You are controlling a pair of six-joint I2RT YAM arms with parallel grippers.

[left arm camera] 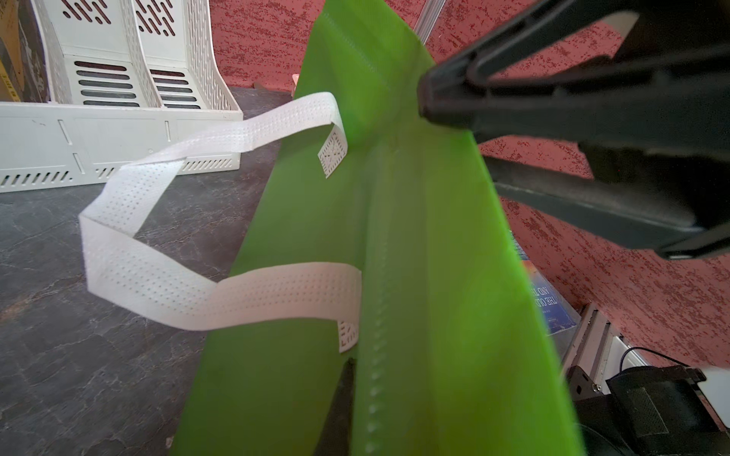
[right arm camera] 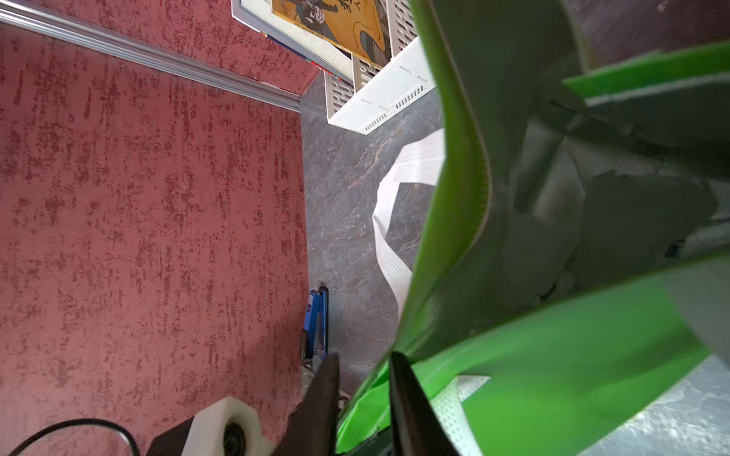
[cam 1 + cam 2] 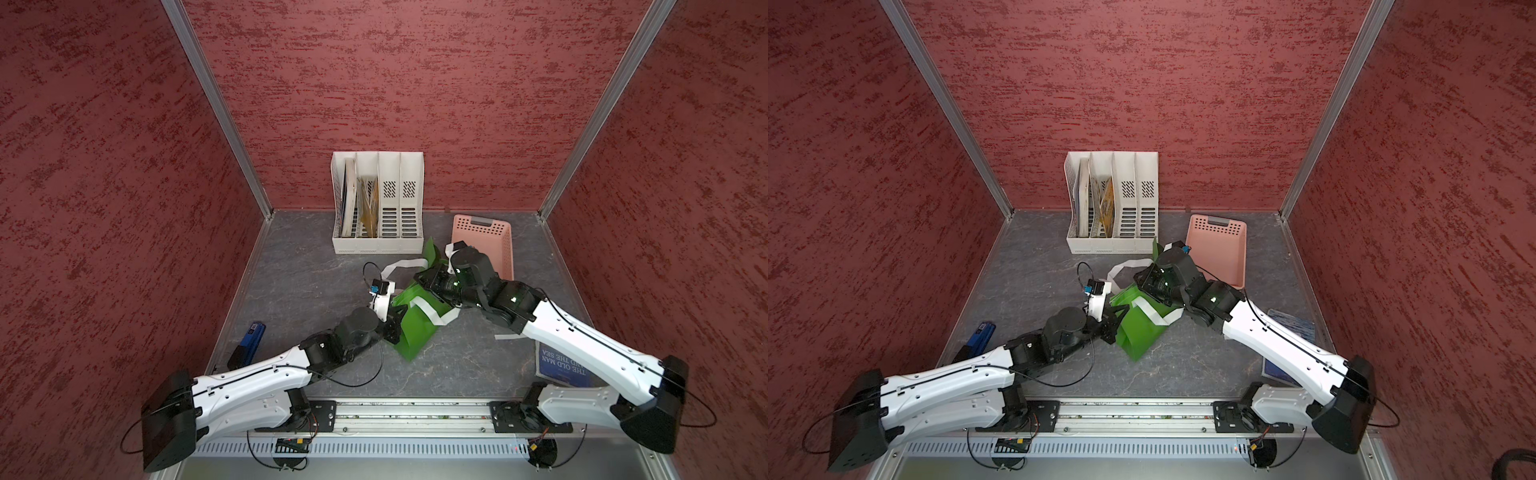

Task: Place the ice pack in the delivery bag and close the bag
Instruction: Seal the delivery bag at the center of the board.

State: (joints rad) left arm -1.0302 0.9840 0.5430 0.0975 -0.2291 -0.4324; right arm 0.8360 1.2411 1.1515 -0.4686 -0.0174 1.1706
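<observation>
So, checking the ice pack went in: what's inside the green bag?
Silver lining and a dark blurred shape show inside the bag. No ice pack is recognisable; folds hide the bottom.

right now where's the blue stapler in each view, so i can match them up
Top view: blue stapler on the table beside the left red wall.
Top view: blue stapler, same spot.
Left wrist: not in it.
Right wrist: on the table against the red wall.
Shared landmark: white file organizer, in all four.

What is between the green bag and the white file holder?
A white strap handle of the delivery bag loops over the dark table there, shown in the left wrist view.
</observation>
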